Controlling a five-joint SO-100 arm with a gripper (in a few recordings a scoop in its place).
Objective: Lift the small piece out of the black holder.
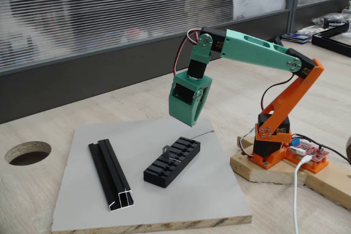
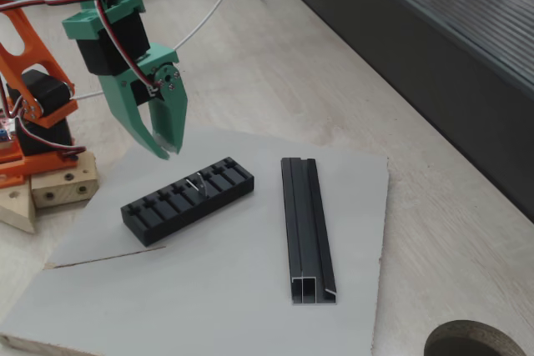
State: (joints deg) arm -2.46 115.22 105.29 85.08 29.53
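Observation:
The black holder lies slantwise on a grey board. The small piece, a tiny grey metal bracket, stands up out of one of the holder's middle slots. My green gripper hangs in the air above the board, a little above and beyond the holder's end nearest the arm base. It points downward. Its fingertips meet at the tips with nothing between them, and it touches neither the holder nor the piece.
A long thin black channel rail lies on the board beside the holder. The orange arm base sits on a wooden block. A round hole is cut in the tabletop off the board.

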